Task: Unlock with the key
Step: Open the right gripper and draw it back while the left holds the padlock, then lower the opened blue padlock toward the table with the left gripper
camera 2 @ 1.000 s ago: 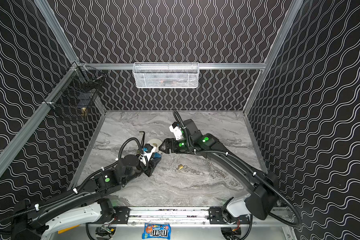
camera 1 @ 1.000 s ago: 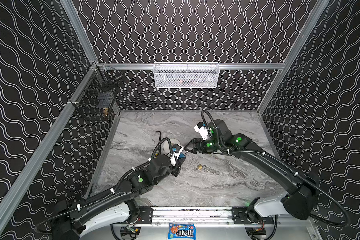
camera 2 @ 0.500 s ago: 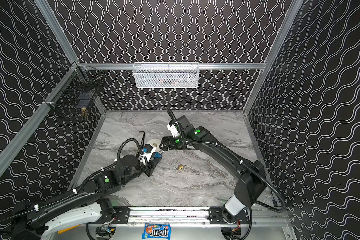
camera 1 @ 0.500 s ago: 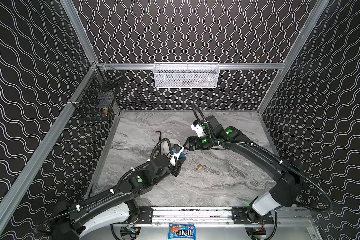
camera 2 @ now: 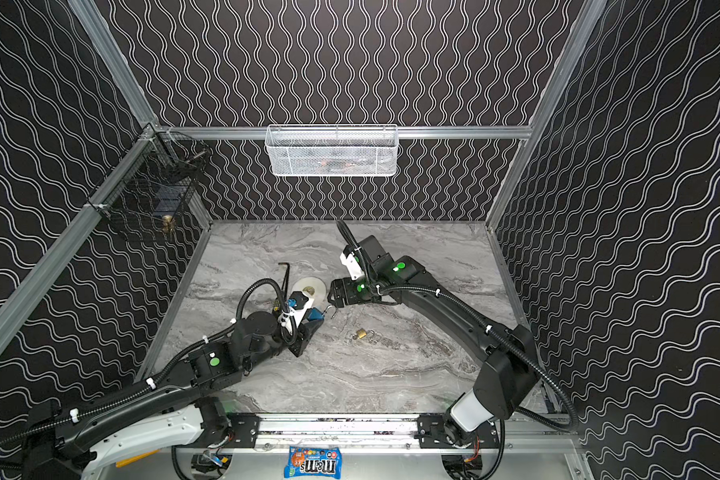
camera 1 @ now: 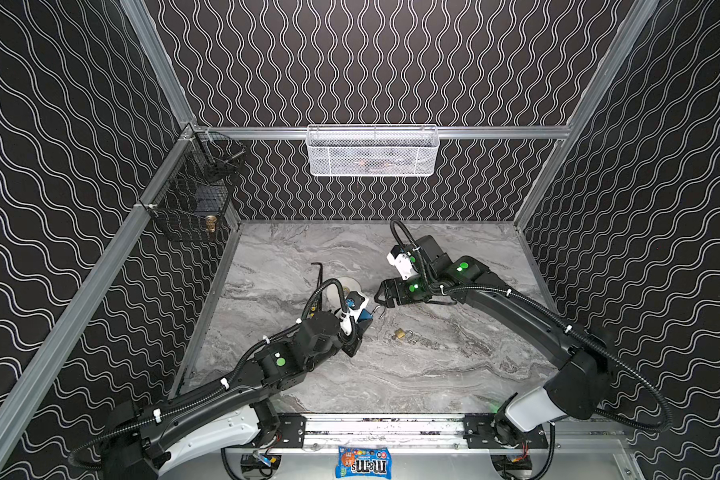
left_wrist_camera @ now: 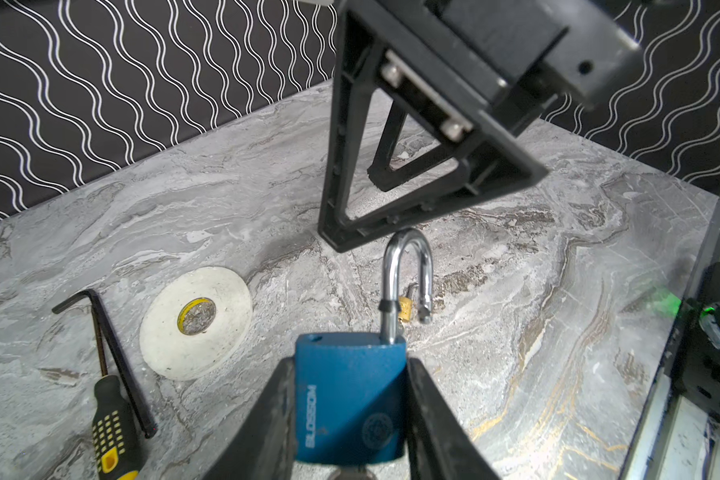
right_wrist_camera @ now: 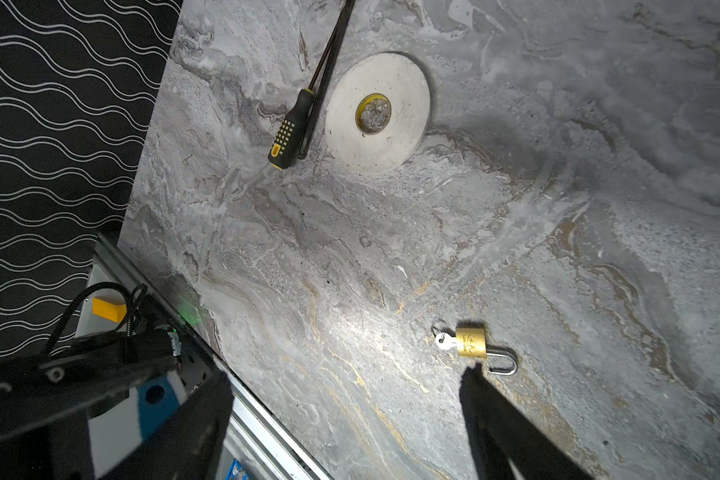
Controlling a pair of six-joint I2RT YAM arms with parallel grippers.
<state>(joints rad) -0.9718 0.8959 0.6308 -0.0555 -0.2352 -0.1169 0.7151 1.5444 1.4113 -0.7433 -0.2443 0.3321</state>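
My left gripper is shut on the body of a blue padlock, which it holds just off the marble table. The padlock's steel shackle stands raised with one end free of the body. A bit of grey metal, seemingly the key, shows under the lock body. In both top views the padlock sits at the left arm's tip. My right gripper hangs open close over the shackle, its fingers empty.
A small brass padlock with a key in it lies on the table. A white tape roll, a screwdriver and a hex key lie beside the left arm. A white basket and a black one hang on the walls.
The right arm's elbow swung inward and its wrist turned, while its gripper stayed close by the shackle. The left arm and the blue padlock have not moved.
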